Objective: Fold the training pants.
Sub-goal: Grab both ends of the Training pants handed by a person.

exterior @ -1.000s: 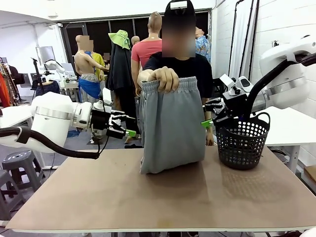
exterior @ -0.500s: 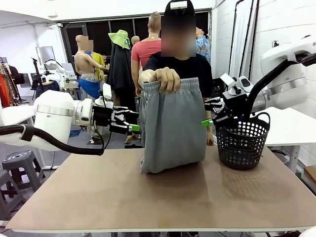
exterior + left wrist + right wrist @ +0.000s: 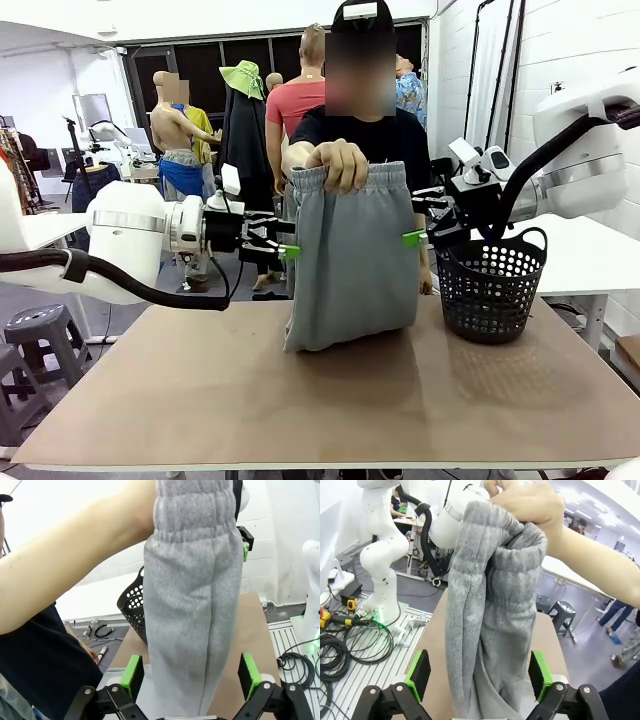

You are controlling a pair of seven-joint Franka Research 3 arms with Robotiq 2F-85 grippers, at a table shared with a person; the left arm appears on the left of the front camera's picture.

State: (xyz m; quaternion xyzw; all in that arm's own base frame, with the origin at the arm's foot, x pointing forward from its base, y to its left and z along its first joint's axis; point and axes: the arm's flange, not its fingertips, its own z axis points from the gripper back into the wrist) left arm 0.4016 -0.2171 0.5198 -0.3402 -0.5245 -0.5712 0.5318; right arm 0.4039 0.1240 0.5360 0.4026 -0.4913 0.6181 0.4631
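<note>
1. Grey fleece training pants (image 3: 350, 260) hang upright over the middle of the brown table (image 3: 330, 400). The gathered waistband is at the top, and the lower end bunches on the tabletop.
2. The person's hand (image 3: 340, 162) grips the waistband from above, with the fabric bunched in the fist. The person stands at the far side of the table.
3. The left gripper (image 3: 290, 252) is level with the upper half of the pants, at their left edge in the front view. Its arm reaches in horizontally.
4. In the left wrist view the left gripper's fingers (image 3: 132, 675) are spread wide. The pants' grey cloth (image 3: 192, 610) hangs between the green pads without being pinched.
5. The right gripper (image 3: 414, 238) is at the opposite edge of the pants, at about the same height and just above the black mesh basket (image 3: 492, 290).
6. In the right wrist view the right gripper's pads (image 3: 418, 674) also stand wide apart. The garment (image 3: 490, 615) hangs in the gap and neither pad presses it. The person's fist (image 3: 530, 505) is clenched on the waistband at the top.
7. The basket stands on the table to the right of the pants, close to them. The two do not touch.
</note>
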